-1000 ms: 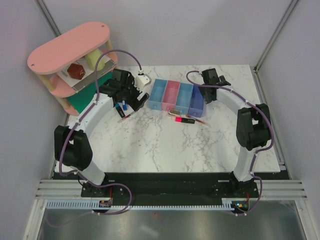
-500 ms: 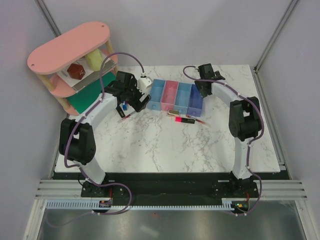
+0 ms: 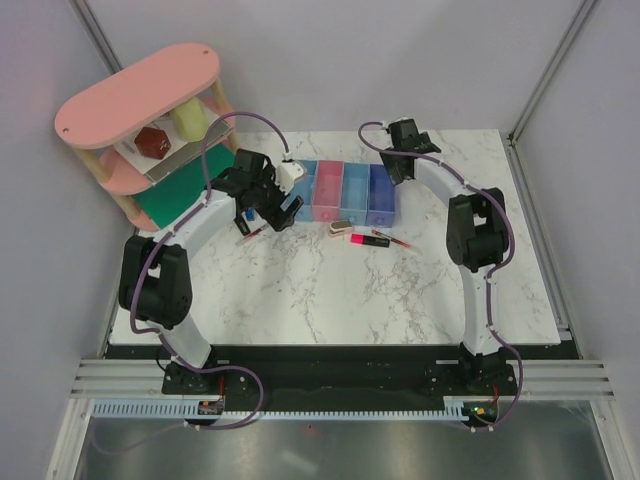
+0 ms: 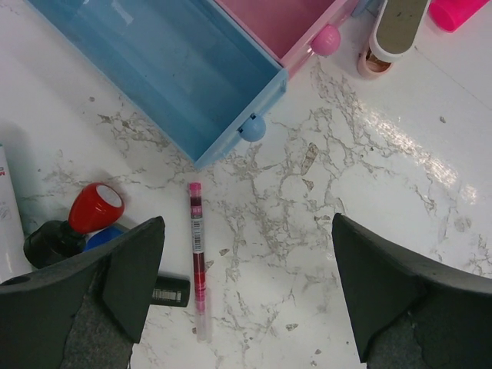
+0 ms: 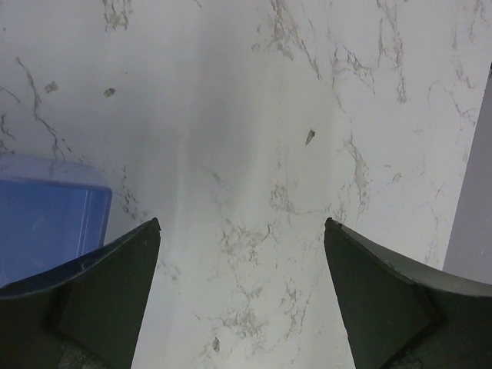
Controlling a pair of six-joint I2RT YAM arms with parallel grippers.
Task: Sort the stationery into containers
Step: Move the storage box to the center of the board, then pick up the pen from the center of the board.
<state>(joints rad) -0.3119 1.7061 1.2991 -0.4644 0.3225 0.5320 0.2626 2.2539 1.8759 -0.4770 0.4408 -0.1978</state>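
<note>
Four containers stand in a row: light blue, pink, light blue and violet-blue. My left gripper hangs open at the row's left end, over bare marble. Beside its left finger lie a thin red pen, a red-topped piece, a blue piece and a black piece. A beige stapler, a black marker with a pink cap and another red pen lie in front of the bins. My right gripper is open and empty at the right side of the violet-blue bin.
A pink oval tiered shelf stands at the back left, holding a dark red object and a pale yellow one. A flat green board lies under it. Grey walls close in the table's back and sides.
My right gripper has swung left and back, ending at the right side of the violet-blue bin. The row of bins sits slightly further left. My left gripper has shifted a little to the right.
</note>
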